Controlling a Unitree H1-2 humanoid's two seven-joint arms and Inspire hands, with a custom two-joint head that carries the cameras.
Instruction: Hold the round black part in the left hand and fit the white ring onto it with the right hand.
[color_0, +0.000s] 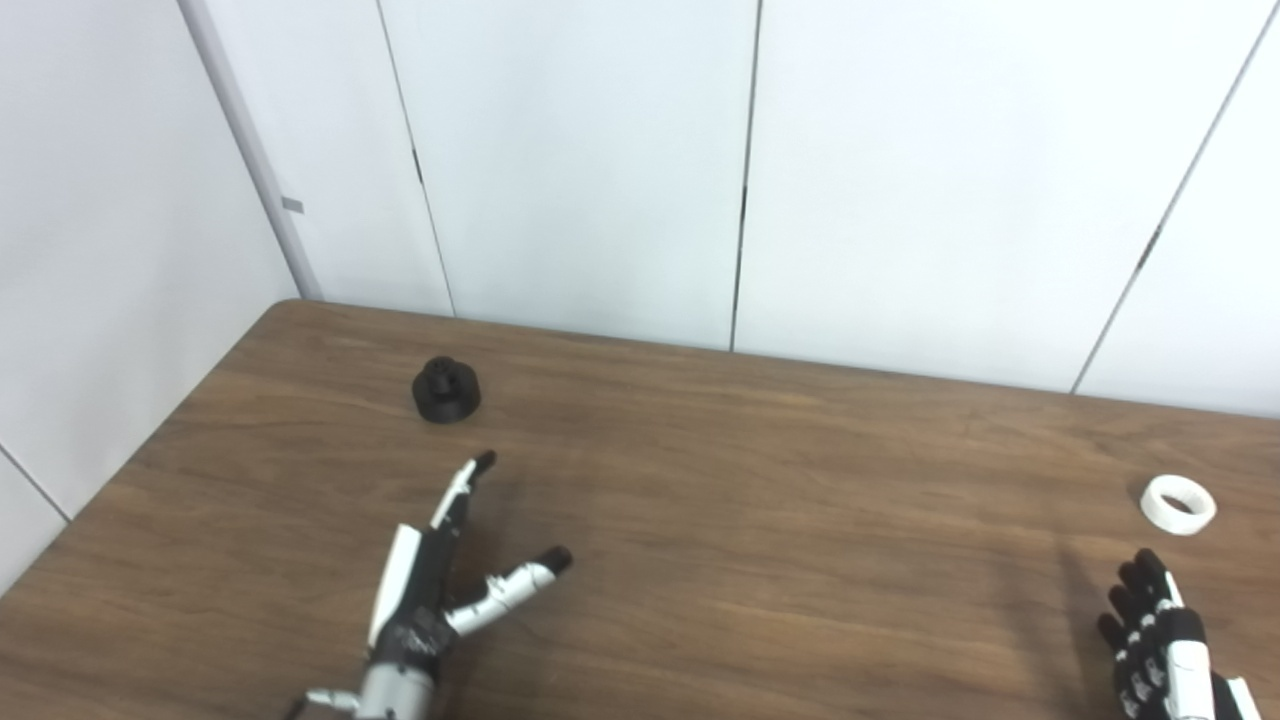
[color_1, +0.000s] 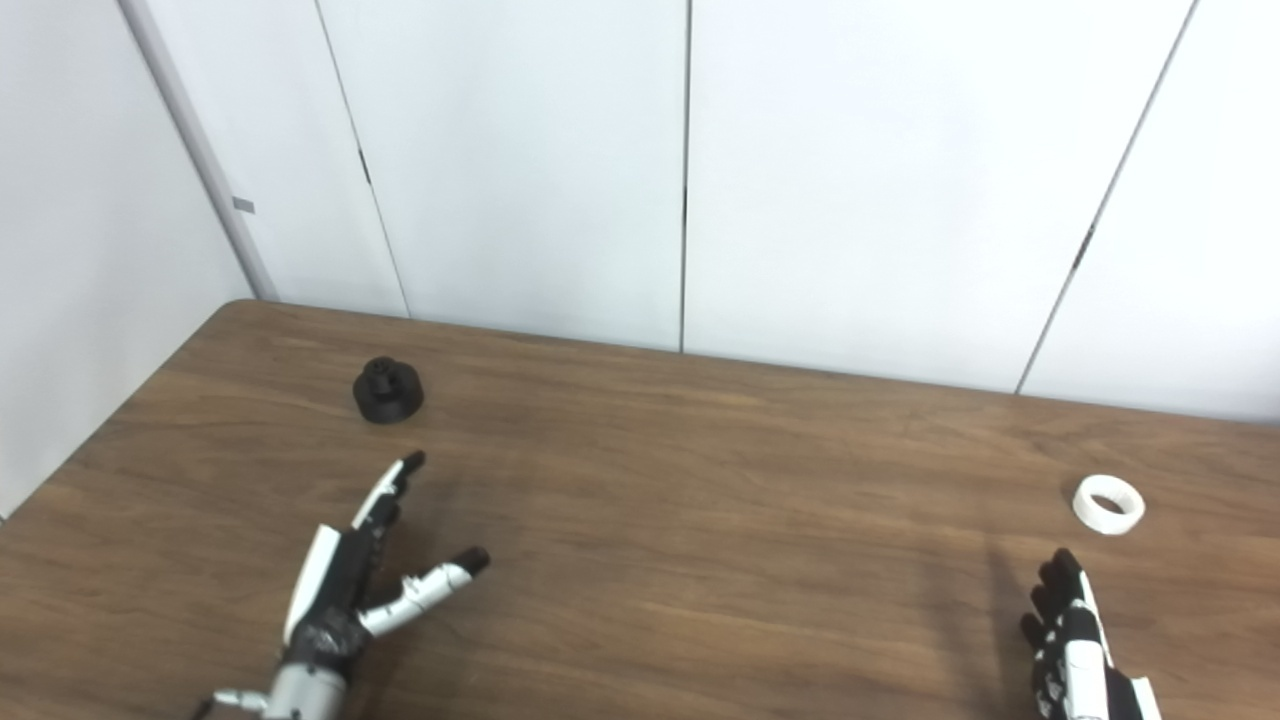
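Note:
The round black part (color_0: 446, 389) stands on the wooden table (color_0: 760, 470) at the far left, a small knob on its top. My left hand (color_0: 430, 580) hovers a short way in front of it, open, fingers stretched toward the part and thumb spread to the right, holding nothing. The white ring (color_0: 1178, 503) lies flat near the table's right side. My right hand (color_0: 1155, 640) is just in front of the ring at the bottom right, fingers extended and apart, empty, partly cut off by the picture's edge.
White wall panels (color_0: 600, 160) rise directly behind the table's far edge and along its left side. The table's left edge runs diagonally close to the black part.

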